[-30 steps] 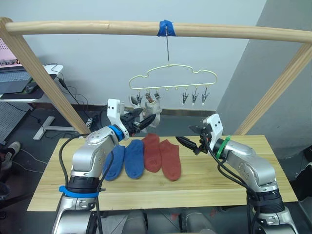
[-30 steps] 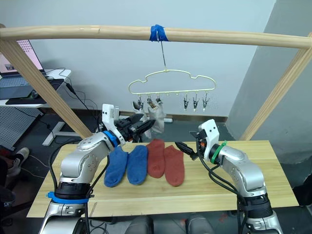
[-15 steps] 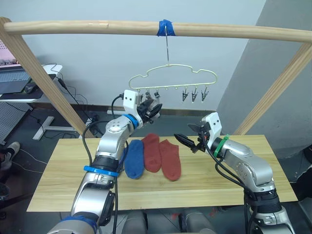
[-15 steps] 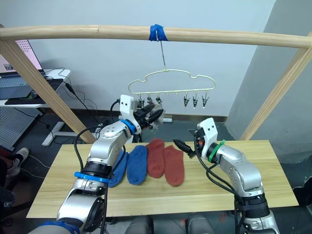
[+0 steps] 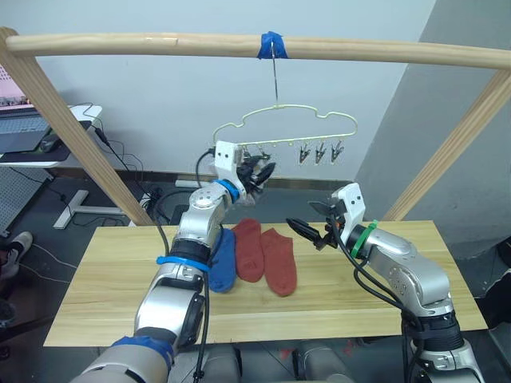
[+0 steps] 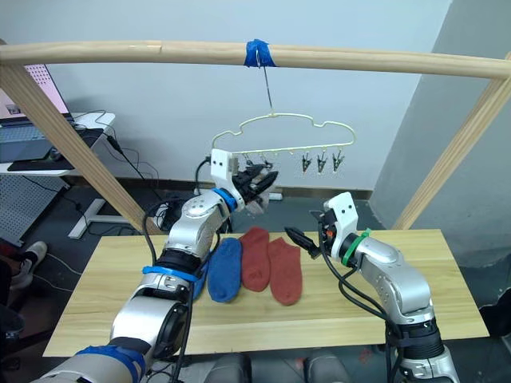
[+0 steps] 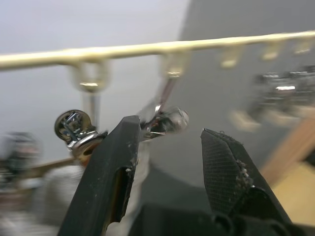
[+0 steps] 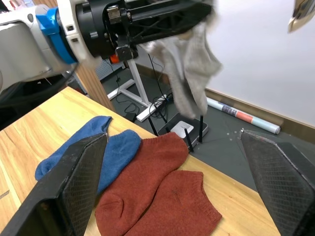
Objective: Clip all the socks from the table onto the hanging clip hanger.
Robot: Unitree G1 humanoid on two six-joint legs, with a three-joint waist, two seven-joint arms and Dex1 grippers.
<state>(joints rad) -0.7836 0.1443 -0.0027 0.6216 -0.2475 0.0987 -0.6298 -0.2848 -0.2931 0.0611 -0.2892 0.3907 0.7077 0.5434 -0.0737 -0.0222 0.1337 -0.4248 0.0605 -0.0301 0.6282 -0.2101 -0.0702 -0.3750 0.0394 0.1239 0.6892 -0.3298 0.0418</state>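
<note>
The pale clip hanger (image 5: 283, 128) hangs by its hook from the taped wooden rail. My left gripper (image 5: 257, 170) is raised to its left clips and stands open, with one metal clip (image 7: 165, 120) against its left finger (image 7: 110, 172). A light grey sock (image 8: 189, 78) hangs right beside that gripper. Two brick red socks (image 5: 249, 249) (image 5: 279, 263) and two blue socks (image 8: 118, 150) (image 8: 74, 152) lie flat on the table (image 5: 359, 295); in the eye views my left arm covers part of the blue ones. My right gripper (image 5: 311, 222) hovers open above the table, right of the red socks.
The thick wooden rail (image 5: 160, 44) spans the top, with slanted posts at both ends. Three bare clips (image 5: 319, 152) hang on the hanger's right side. A white desk with a laptop (image 5: 24, 132) stands behind on the left.
My left arm has swung across from beside the blue socks to the hanger's left clips, and the hanger has shifted slightly right. The right arm has stayed put.
</note>
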